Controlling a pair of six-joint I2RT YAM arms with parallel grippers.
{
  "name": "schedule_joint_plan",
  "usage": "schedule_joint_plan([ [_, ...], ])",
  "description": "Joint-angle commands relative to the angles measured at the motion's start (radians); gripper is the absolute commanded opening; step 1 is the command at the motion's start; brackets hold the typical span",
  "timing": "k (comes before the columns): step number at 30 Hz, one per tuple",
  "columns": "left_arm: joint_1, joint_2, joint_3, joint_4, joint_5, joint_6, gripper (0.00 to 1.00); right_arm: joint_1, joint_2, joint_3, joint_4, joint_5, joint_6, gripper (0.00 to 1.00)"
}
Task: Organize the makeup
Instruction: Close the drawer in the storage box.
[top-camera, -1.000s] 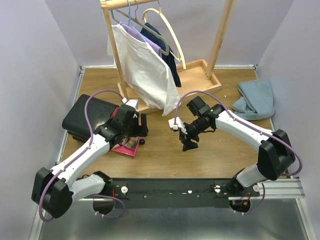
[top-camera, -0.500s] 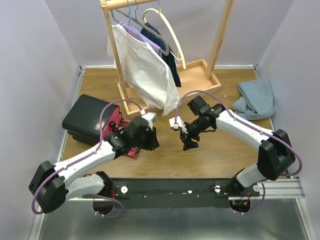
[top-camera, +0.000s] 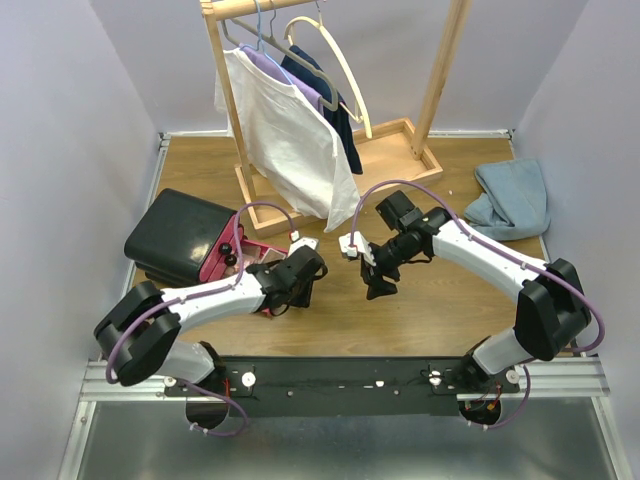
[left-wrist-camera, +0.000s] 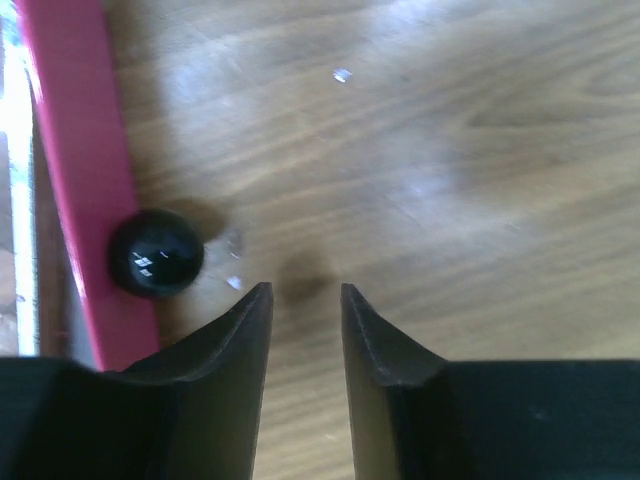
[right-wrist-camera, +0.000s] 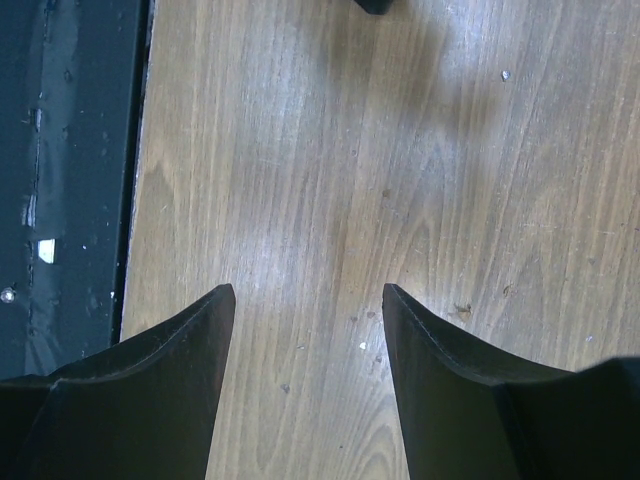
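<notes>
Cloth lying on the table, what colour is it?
The cloth is blue, clearest in the top external view.

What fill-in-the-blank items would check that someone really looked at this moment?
1. The right hand hangs open over the bare ___ tabletop.
2. The round knob against the pink drawer front is ___ in colour.
3. The crumpled cloth near the table's right edge is ___.
4. Between the fingers of the left hand there is ___.
Missing words: wooden; black; blue; nothing.
</notes>
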Motion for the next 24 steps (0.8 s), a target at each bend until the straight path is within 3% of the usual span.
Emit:
schedule_joint_plan([
  [1, -0.005, 0.056, 0.057, -0.042, -0.168, 0.005, 0.5, -0.008, -0.022, -0.005, 0.009, 0.007, -0.003, 0.69],
  [6, 0.021, 0.099, 0.085, -0.088, -0.259, -0.007, 0.7, -0.008, -0.021, -0.007, 0.009, 0.006, -0.006, 0.69],
  [14, 0.09, 0.083, 0.091, -0.111, -0.285, -0.009, 0.8, -0.008, -0.022, -0.007, 0.008, 0.006, -0.006, 0.69],
  [21, 0.151, 0.01, 0.074, -0.131, -0.319, -0.006, 0.98, -0.006, -0.022, -0.005, 0.006, 0.003, -0.007, 0.69],
  [24, 0.187, -0.02, 0.068, -0.134, -0.33, 0.004, 0.99, -0.008, -0.022, -0.007, 0.006, 0.003, -0.009, 0.69],
])
